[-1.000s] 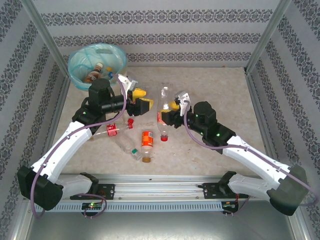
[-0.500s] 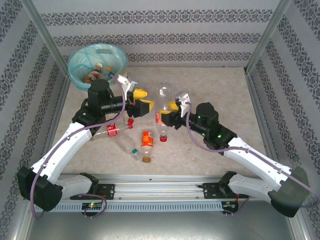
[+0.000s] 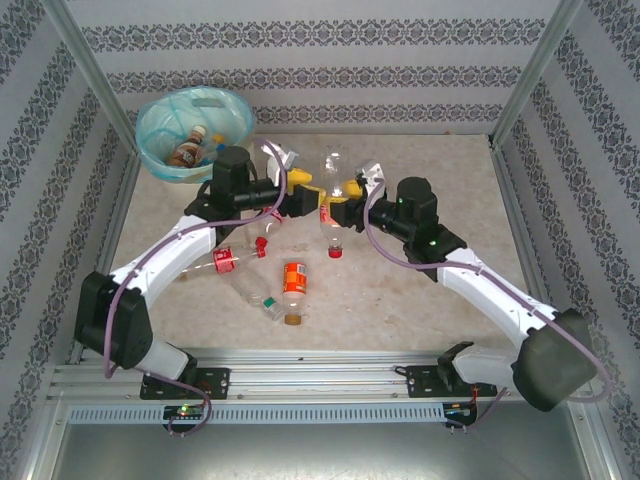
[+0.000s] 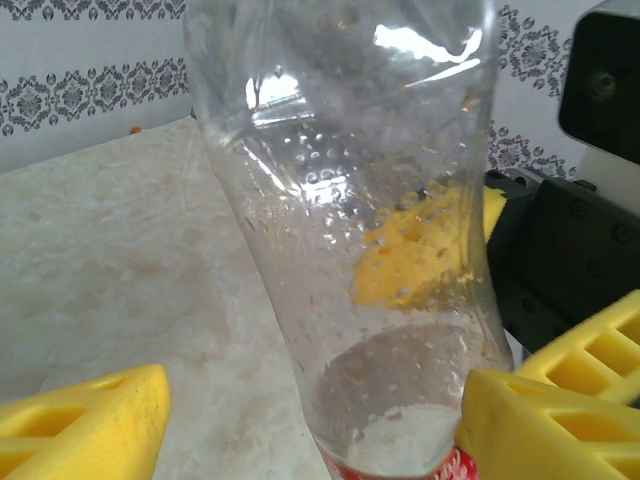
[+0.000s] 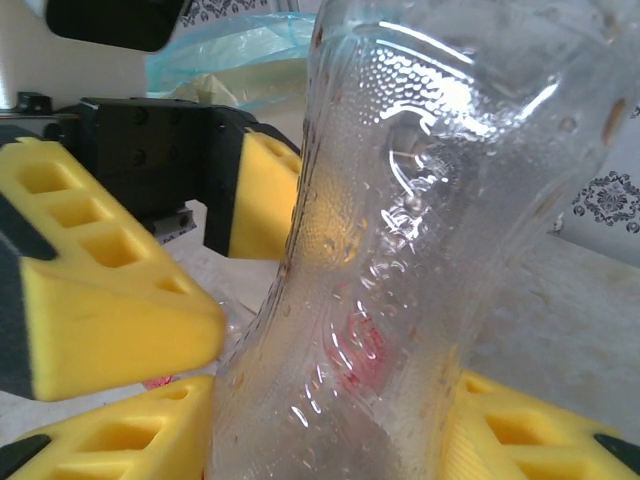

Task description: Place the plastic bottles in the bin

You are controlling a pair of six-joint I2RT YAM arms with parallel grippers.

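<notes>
Above counter (image 3: 450, 170) ctr: R gripper (image 3: 338, 200) clenches clear bottle (image 3: 328, 172), axis vert., cap down; L gripper (image 3: 308, 192) released, straddling it, nearer bin (image 3: 158, 128).

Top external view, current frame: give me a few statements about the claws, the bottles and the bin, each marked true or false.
1. The right claw is shut on a clear bottle. True.
2. The left claw is shut on the orange-labelled bottle. False: its jaws stand open around the clear bottle, and the orange-labelled bottle lies on the table.
3. The bin is empty. False: bottles already lie inside it.
4. The bin stands at the far left corner of the table. True.
</notes>
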